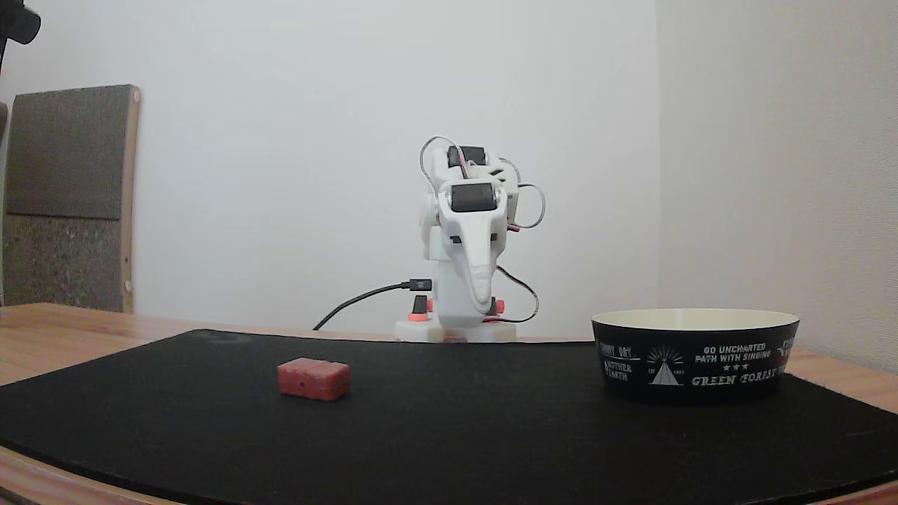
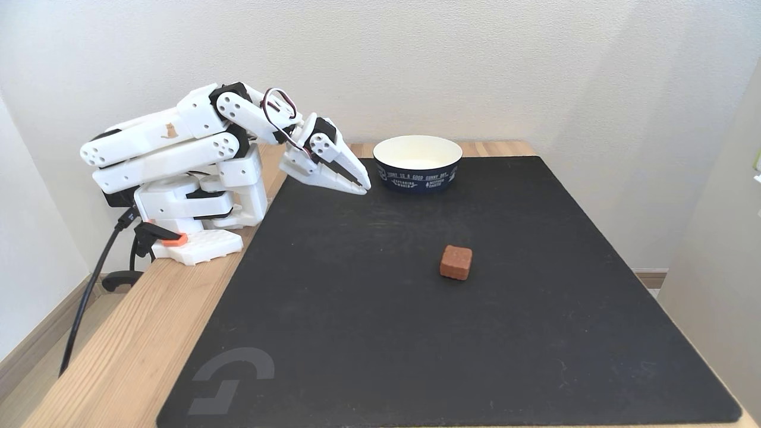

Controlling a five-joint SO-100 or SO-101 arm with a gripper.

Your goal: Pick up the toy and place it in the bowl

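Note:
The toy [image 1: 313, 379], a small red block, lies on the black mat [image 1: 449, 435]; from the higher fixed view the toy [image 2: 456, 262] sits near the mat's middle. The bowl [image 1: 694, 354], black outside with white lettering and cream inside, stands on the mat at the right; seen from the higher fixed view, the bowl [image 2: 418, 162] is at the mat's far edge. My white arm is folded back over its base. The gripper [image 2: 361, 186] is shut and empty, pointing down toward the mat just left of the bowl, well away from the toy. The gripper [image 1: 484, 303] hangs in front of the base.
The arm's base [image 2: 196, 245] with orange-red knobs is clamped at the wooden table's left side, with a black cable [image 2: 89, 297] running off the edge. Walls stand close behind and beside the table. A brown board [image 1: 66, 196] leans at the back left.

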